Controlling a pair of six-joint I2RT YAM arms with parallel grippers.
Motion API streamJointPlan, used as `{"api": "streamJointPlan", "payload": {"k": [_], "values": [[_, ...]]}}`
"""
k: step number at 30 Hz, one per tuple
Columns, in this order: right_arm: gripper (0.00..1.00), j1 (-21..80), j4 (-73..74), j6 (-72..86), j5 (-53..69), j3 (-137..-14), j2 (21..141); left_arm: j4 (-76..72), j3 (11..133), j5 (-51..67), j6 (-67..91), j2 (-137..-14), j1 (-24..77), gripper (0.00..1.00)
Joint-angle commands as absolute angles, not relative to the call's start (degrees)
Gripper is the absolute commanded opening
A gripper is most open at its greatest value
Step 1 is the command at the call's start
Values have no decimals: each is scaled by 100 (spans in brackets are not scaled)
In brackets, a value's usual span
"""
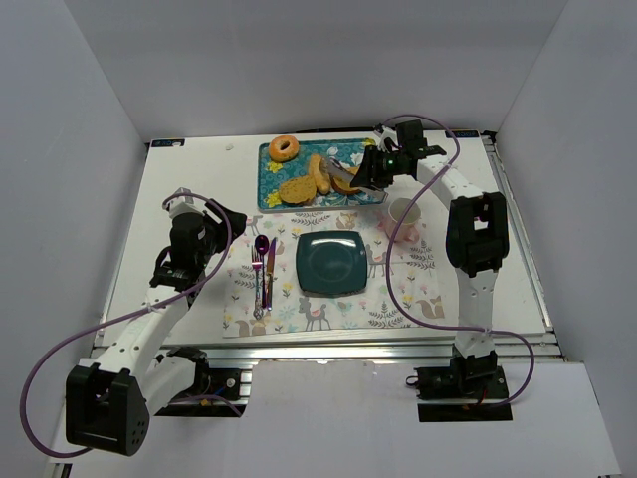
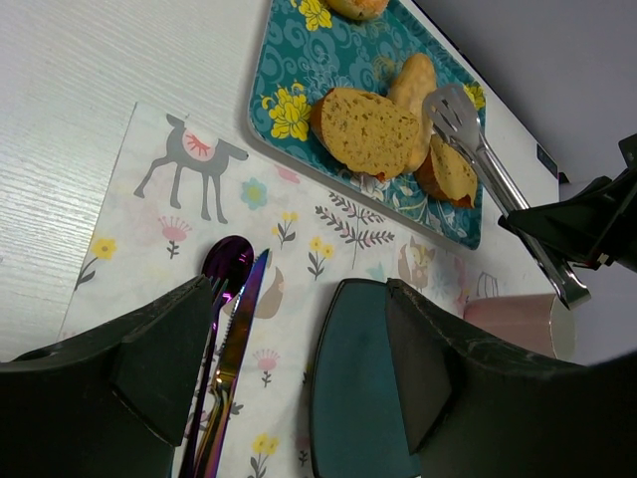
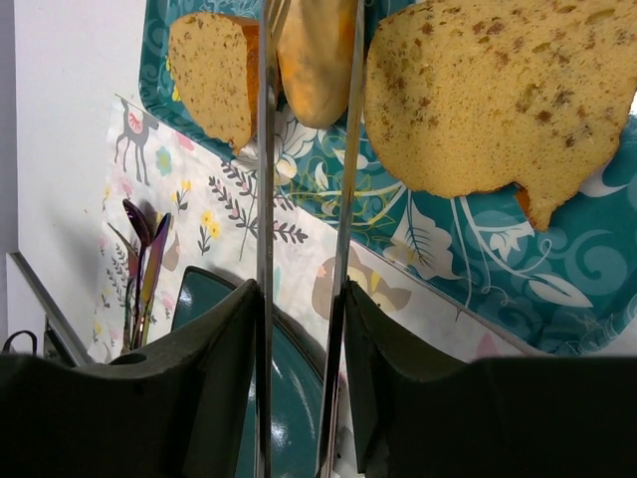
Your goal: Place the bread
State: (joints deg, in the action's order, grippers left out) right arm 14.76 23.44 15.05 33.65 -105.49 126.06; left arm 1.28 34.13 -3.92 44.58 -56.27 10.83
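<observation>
A teal patterned tray (image 1: 271, 184) at the back holds a bagel (image 1: 284, 148), two bread slices (image 1: 297, 189) and a long roll (image 1: 320, 174). My right gripper (image 1: 373, 171) is shut on metal tongs (image 1: 343, 171), whose head is over the roll. In the right wrist view the gripper (image 3: 299, 329) presses the two tong arms (image 3: 264, 199), which run either side of the roll (image 3: 317, 60); the tong tips are cut off by the frame. A large slice (image 3: 498, 90) lies to the right. My left gripper (image 1: 231, 221) is open and empty, above the cutlery.
A dark teal square plate (image 1: 330, 263) sits mid placemat, also in the left wrist view (image 2: 353, 398). A purple spoon, fork and knife (image 1: 265, 274) lie left of it. A pink cup (image 1: 403, 214) stands right of the plate, below the right arm.
</observation>
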Motion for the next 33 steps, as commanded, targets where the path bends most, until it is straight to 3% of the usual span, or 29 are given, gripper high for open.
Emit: {"api": "streamJointPlan", "payload": {"k": [1, 14, 33], "values": [[42, 1503, 2101, 1635, 3568, -10494, 12621, 105, 3533, -466, 4412, -5616, 1055, 79], [11, 1442, 1978, 1582, 3920, -10450, 12428, 141, 3542, -483, 4421, -5546, 1055, 79], [1, 1292, 2222, 1056, 4183, -10688, 11717, 53, 3551, -439, 4430, -5537, 1055, 79]]}}
